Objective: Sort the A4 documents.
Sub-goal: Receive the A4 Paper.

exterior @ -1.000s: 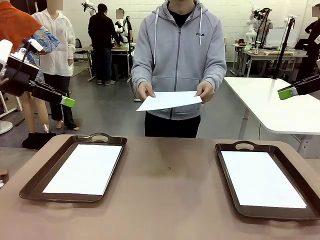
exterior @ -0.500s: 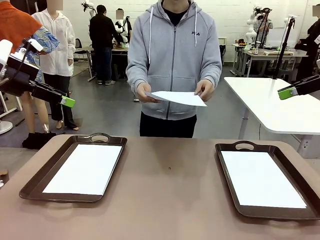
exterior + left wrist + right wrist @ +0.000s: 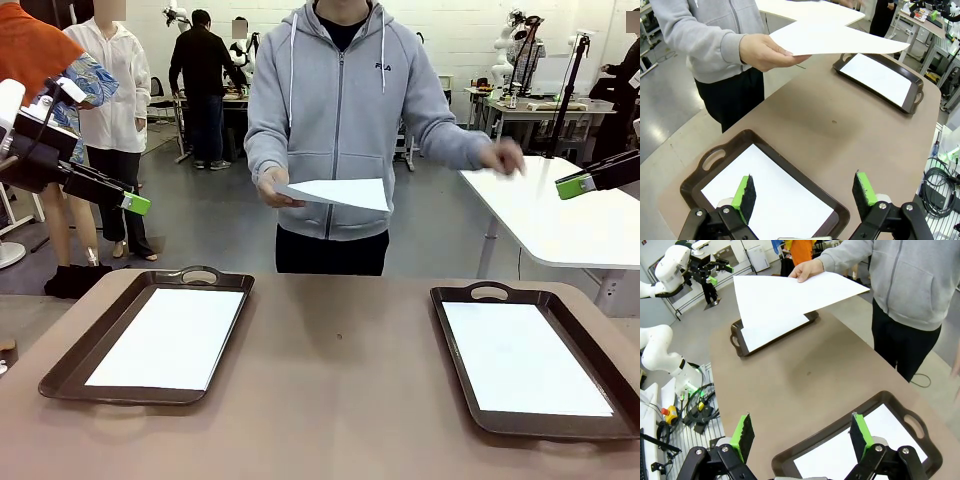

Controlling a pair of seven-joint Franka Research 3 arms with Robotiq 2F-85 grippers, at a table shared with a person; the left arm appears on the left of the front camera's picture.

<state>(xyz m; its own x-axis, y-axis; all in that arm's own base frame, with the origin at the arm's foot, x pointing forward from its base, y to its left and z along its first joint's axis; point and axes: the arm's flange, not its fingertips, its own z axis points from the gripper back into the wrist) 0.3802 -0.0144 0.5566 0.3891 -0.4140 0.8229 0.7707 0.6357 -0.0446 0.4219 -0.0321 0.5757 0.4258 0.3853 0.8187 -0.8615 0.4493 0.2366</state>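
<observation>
Lying flat in two brown trays (image 3: 70,365) on the counter (image 3: 340,390) are white A4 documents (image 3: 170,338), both claws, left claw (image 3: 805,192) and right claw (image 3: 801,432), hang released, and beyond, a person's hand (image 3: 272,188) holds another sheet (image 3: 340,192).

Small dark letters reading "FILA" stand on the chest of the person's grey zip hoodie (image 3: 345,120), toward two o'clock from the zip's middle; no other text is legible on anything else
</observation>
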